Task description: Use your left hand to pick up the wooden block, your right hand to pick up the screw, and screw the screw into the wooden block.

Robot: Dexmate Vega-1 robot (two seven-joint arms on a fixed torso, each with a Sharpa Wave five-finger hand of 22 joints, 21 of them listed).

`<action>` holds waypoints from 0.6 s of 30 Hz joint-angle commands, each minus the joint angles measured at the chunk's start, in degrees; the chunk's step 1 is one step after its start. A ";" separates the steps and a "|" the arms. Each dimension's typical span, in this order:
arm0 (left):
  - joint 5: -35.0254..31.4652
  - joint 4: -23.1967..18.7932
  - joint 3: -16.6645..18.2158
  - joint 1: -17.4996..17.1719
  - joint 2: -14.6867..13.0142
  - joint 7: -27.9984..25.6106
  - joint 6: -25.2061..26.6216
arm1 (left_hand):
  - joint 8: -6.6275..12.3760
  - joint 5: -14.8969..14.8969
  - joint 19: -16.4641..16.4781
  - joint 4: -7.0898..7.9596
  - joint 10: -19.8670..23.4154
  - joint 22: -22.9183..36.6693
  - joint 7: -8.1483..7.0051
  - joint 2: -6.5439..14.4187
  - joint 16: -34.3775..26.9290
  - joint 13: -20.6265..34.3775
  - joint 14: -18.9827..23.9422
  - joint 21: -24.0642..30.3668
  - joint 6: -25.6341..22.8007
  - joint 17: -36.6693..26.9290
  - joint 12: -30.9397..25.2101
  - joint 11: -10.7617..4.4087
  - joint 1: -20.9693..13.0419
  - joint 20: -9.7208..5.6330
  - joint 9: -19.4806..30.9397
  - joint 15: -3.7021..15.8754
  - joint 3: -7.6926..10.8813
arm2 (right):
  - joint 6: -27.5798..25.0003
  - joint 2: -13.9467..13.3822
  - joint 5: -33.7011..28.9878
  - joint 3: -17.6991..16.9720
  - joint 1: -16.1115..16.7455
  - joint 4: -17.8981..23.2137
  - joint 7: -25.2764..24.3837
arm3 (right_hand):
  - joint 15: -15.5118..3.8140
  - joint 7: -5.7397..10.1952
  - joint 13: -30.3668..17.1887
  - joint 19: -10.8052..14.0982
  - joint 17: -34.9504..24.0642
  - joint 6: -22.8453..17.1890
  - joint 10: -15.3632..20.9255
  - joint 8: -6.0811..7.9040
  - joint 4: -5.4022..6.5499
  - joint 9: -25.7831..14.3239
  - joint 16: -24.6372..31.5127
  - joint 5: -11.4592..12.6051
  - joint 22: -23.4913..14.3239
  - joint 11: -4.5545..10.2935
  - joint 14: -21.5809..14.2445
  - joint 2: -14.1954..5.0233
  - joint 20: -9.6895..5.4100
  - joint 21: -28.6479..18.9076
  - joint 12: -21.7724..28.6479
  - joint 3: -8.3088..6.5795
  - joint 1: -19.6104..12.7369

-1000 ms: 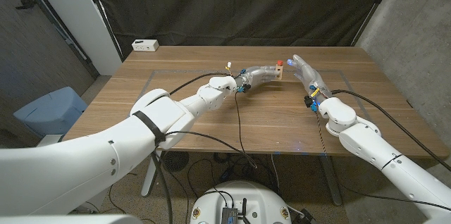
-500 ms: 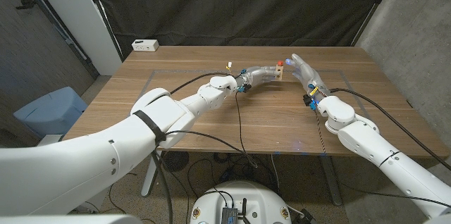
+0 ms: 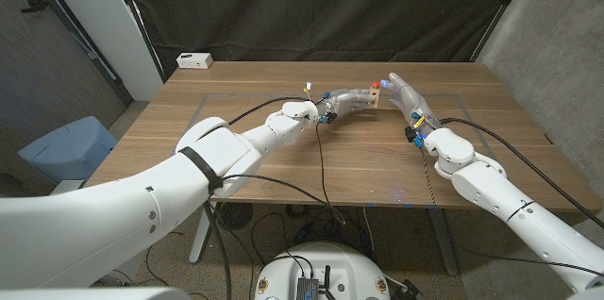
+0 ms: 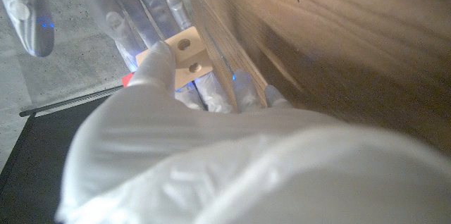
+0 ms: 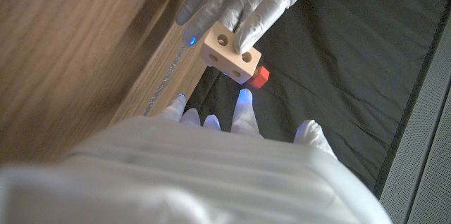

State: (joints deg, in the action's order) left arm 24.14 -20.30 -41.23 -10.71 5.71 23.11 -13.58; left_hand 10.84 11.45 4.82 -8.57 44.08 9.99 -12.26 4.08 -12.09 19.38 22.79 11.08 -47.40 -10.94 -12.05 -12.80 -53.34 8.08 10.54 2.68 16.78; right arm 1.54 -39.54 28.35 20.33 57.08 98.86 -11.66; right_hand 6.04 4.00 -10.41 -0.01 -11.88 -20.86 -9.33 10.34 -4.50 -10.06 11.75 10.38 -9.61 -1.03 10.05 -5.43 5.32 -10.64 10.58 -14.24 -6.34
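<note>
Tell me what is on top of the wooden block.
A red screw head sits against the block, held by the left robot hand. Its shaft is hidden.

Our arms are glossy white rounded shells, the left arm (image 3: 203,154) ringed by a black band. Black cables (image 3: 319,163) trail from both wrists beside small blue connectors. Each robot hand, left (image 3: 347,101) and right (image 3: 408,98), wears a pale translucent glove

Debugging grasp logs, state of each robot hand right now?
Left robot hand: holding the block, red screw stuck in it.
Right robot hand: open, fingers spread beside the block, holding nothing.
</note>
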 commanded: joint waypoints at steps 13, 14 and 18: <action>0.03 -0.13 0.05 -0.57 0.06 1.30 -1.82 | 0.47 0.31 -0.29 -0.11 -0.03 0.28 0.25 0.17 -0.14 0.03 -0.09 0.30 -0.65 -0.17 -0.36 0.20 0.25 0.01 0.29 3.38 0.49 | 0.76 -0.46 -0.42 0.19 0.58 0.85 -0.02 | 0.32 0.02 -0.07 -0.42 -0.06 -0.53 -1.42 0.15 0.36 -0.12 -0.12 0.23 -0.18 -0.01 4.56 -0.04 0.31 -0.09 0.19 -0.29 0.09; 0.05 -0.14 0.10 -0.63 0.03 1.43 -1.96 | 0.48 0.32 -0.28 -0.12 -0.04 0.28 0.27 0.19 -0.14 0.03 -0.09 0.31 -0.67 -0.17 -0.36 0.20 0.23 0.02 0.29 3.35 0.50 | 0.64 -0.48 -0.44 0.18 0.66 1.04 -0.14 | 0.34 0.04 -0.07 -0.41 -0.06 -0.52 -1.45 0.14 0.36 -0.12 -0.11 0.24 -0.18 -0.01 4.53 -0.05 0.31 -0.10 0.18 -0.30 0.08; 0.14 -0.20 0.31 -0.87 -0.19 2.09 -2.61 | 0.46 0.31 -0.30 -0.09 -0.03 0.28 0.29 0.18 -0.13 0.03 -0.10 0.30 -0.64 -0.17 -0.36 0.20 0.29 0.01 0.29 3.32 0.49 | 0.49 -0.43 -0.52 0.21 0.89 1.43 -0.44 | 0.29 0.01 -0.07 -0.38 -0.04 -0.55 -1.41 0.16 0.35 -0.12 -0.12 0.26 -0.18 -0.03 4.55 -0.09 0.28 -0.12 0.21 -0.35 0.06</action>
State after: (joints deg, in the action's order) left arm 24.11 -20.32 -41.26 -10.98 5.79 23.78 -14.69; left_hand 10.84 11.43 4.82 -8.48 44.08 9.99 -12.17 4.09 -12.09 19.38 22.79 11.08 -47.31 -10.94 -12.05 -12.80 -53.33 8.08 10.50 2.67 16.87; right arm 2.26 -39.71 28.11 20.72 57.21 99.07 -11.35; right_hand 6.04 4.00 -10.41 0.00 -11.87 -20.87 -9.33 10.34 -4.27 -10.06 11.75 10.38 -9.61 -1.03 10.05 -5.44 5.32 -10.64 10.58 -14.47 -6.35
